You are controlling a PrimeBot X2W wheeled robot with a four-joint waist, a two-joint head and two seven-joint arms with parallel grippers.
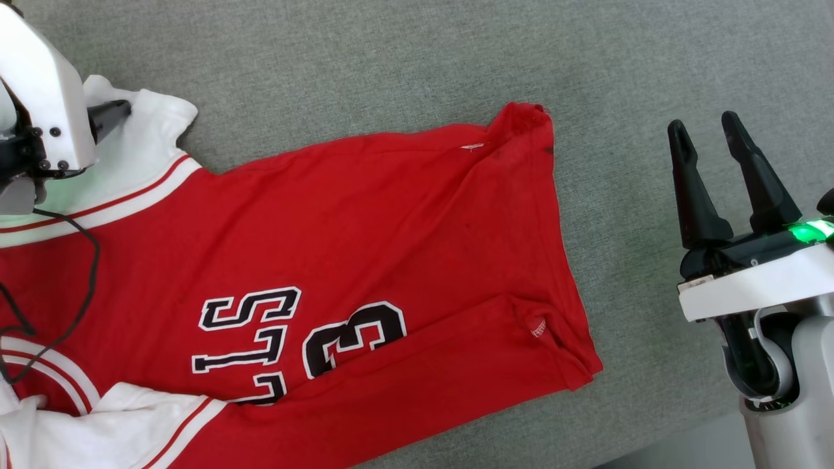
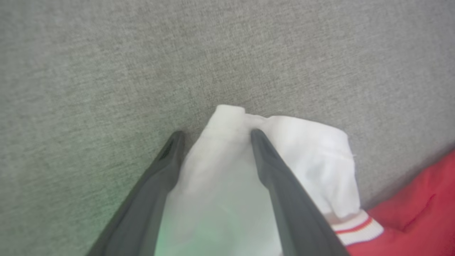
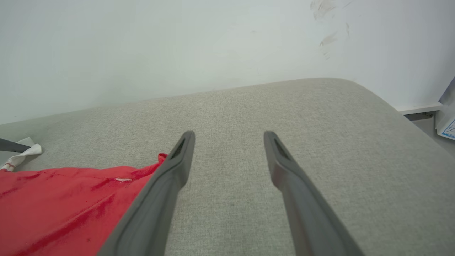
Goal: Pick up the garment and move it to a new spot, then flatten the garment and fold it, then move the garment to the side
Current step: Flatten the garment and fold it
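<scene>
**Left gripper (image 2: 215, 142) wide over the garment's (image 1: 391, 228) far sleeve**

Straddles the far-left white sleeve (image 2: 227, 167) with 2 dark fingers spread wide, cloth lying between them; cannot tell whether touching. Shows the red body spread across the grey padded surface (image 1: 391, 58), black letters and 13 face up, hem toward the right, second white sleeve (image 1: 98, 430) at the near left. Holds the right gripper (image 1: 705, 130) off to the right, well apart from the hem, fingers wide, gripping nothing, above bare grey fabric.
</scene>
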